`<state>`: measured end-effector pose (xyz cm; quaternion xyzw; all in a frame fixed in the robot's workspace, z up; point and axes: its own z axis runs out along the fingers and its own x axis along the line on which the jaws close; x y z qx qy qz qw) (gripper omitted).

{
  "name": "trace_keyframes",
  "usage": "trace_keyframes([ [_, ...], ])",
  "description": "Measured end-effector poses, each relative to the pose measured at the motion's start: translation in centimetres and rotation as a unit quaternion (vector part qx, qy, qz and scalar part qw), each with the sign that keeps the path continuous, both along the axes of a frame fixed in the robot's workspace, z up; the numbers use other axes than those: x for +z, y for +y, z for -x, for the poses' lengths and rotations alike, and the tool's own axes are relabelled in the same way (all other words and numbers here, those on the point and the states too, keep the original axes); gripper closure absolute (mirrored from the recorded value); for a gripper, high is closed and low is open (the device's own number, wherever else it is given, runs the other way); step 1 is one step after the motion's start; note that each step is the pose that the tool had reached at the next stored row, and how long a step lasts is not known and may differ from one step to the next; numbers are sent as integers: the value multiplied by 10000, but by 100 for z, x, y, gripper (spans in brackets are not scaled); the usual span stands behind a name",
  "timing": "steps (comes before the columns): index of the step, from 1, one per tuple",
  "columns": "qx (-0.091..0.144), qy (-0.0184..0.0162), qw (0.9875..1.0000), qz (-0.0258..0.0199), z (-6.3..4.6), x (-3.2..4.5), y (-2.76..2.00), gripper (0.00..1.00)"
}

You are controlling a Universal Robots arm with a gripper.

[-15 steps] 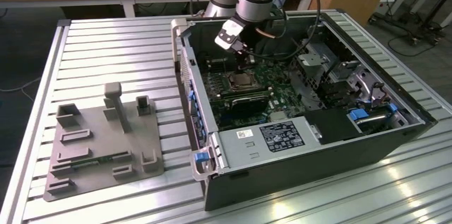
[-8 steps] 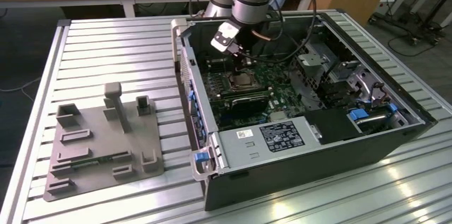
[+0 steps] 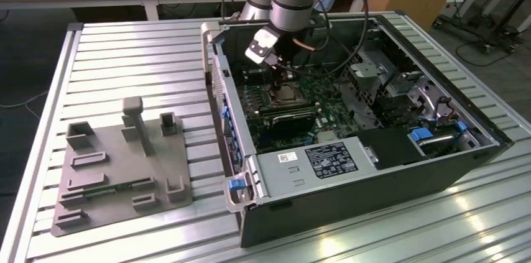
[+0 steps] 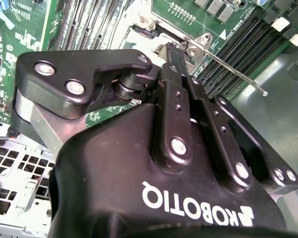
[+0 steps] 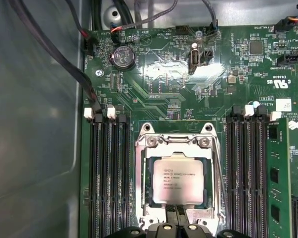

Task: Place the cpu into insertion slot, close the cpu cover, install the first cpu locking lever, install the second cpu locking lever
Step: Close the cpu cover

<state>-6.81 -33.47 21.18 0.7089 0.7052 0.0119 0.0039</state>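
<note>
The cpu (image 5: 178, 179), a flat silver-grey square, lies in the insertion slot (image 5: 208, 130) on the green board. The silver cpu cover (image 5: 140, 173) frames it and looks laid flat around it. My gripper (image 5: 176, 212) is at one edge of the socket, its fingers pressed together with nothing visibly between them. In the second wrist view the gripper (image 4: 173, 48) tips touch the socket's metal edge, and a thin locking lever (image 4: 233, 74) sticks out free beside them. In the exterior view the gripper (image 3: 280, 84) reaches down into the open case just above the cpu (image 3: 287, 94).
Long black memory slots (image 5: 107, 168) flank the socket on both sides. Cables (image 5: 64, 64) run along the case wall. A silver-grey box with a white label (image 3: 332, 158) sits at the case front. A grey fixture plate (image 3: 116, 163) stands on the slatted table at the exterior view's left.
</note>
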Motion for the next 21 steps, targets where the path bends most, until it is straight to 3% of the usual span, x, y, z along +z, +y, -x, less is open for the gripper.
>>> trace_keyframes([
  [12, -1, -1, 10000, 5, 1, -94, 0, 90],
  [21, -1, -2, 10000, 12, 0, -78, 0, 90],
])
